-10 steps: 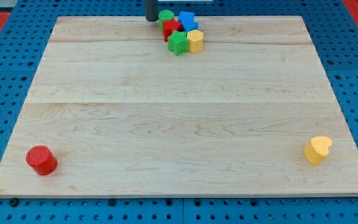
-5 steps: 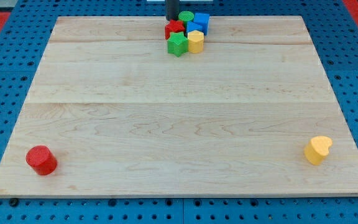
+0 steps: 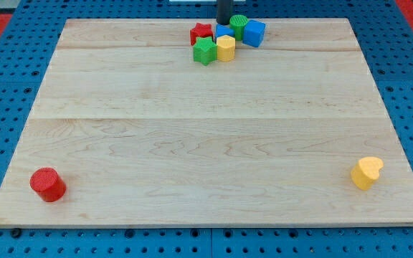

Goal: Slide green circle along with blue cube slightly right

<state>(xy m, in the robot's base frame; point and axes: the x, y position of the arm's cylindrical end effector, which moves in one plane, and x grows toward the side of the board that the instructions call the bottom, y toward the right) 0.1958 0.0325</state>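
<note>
The green circle (image 3: 239, 26) sits near the board's top edge, touching the blue cube (image 3: 254, 33) on its right. My tip (image 3: 223, 22) is right against the green circle's left side. A second blue block (image 3: 224, 31) lies just below my tip, partly hidden behind the others. A red star (image 3: 201, 33), a green star (image 3: 205, 51) and a yellow block (image 3: 225, 49) cluster to the lower left of my tip.
A red cylinder (image 3: 47, 184) stands at the bottom left of the wooden board (image 3: 206, 143). A yellow heart (image 3: 366, 173) lies at the bottom right. Blue pegboard surrounds the board.
My tip has moved to the right along the top edge, pushing the green circle and the blue cube rightwards, away from the red star and the rest of the cluster.
</note>
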